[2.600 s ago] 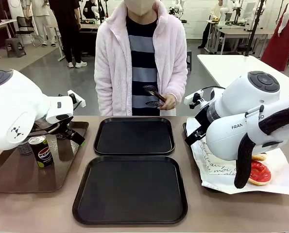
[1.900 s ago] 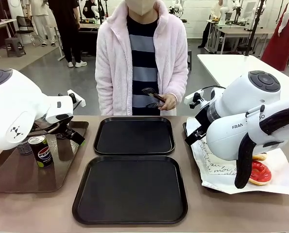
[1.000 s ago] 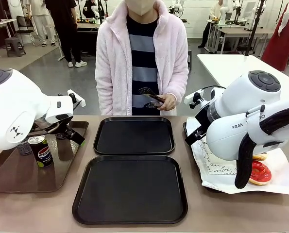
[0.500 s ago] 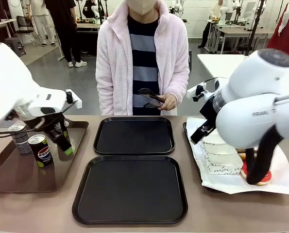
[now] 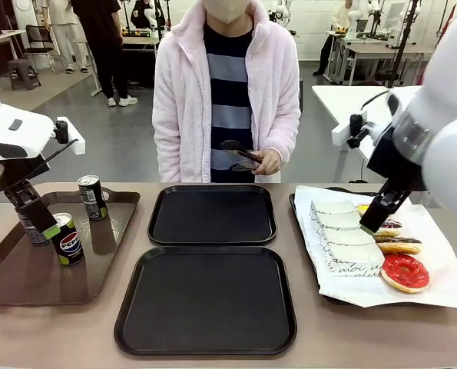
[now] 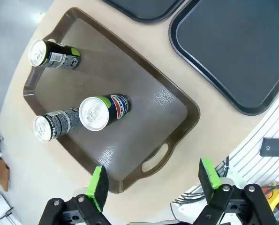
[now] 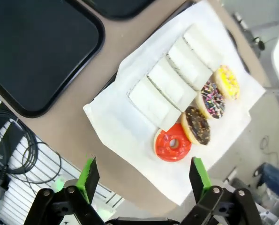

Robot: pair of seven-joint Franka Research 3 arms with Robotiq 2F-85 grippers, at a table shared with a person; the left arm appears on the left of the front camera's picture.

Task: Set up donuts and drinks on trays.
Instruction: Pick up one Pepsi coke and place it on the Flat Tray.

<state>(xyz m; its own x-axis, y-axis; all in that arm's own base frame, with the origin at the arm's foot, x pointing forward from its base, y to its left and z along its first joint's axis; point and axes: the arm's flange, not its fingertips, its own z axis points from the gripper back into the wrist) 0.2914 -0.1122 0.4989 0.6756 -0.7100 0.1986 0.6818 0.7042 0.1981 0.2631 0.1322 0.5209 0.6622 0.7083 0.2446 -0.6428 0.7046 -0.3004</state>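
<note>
Left gripper (image 6: 152,180): is being held above the near rim of the brown tray (image 6: 144,117). Its jaws are being held wide apart, with nothing between them.

Right gripper (image 7: 143,177): is being held above the white paper (image 7: 116,126). Its jaws are likewise being held wide apart, and nothing is being gripped.

Drinks: the Pepsi can (image 5: 67,242) and two grey-and-green cans (image 5: 92,197) are being carried upright on the brown tray, at 9 o'clock of the black trays. One grey-and-green can is being seen just beside the Pepsi can at its 9 o'clock, the other apart at its 1 o'clock.

Trays: the far black tray (image 5: 213,215) is being shown at the table's middle, with the near black tray (image 5: 209,300) just beside it at 6 o'clock.

Donuts: these are being displayed on the white paper at 3 o'clock of the black trays. A row of paper sleeves (image 7: 172,84) is being flanked by the red-iced donut (image 7: 173,145), two chocolate-topped donuts (image 7: 197,125) and a yellow-iced donut (image 7: 227,80).

Person (image 5: 228,92): is being seen at the table's 12 o'clock side, with tongs (image 5: 240,150) being held in one hand.
</note>
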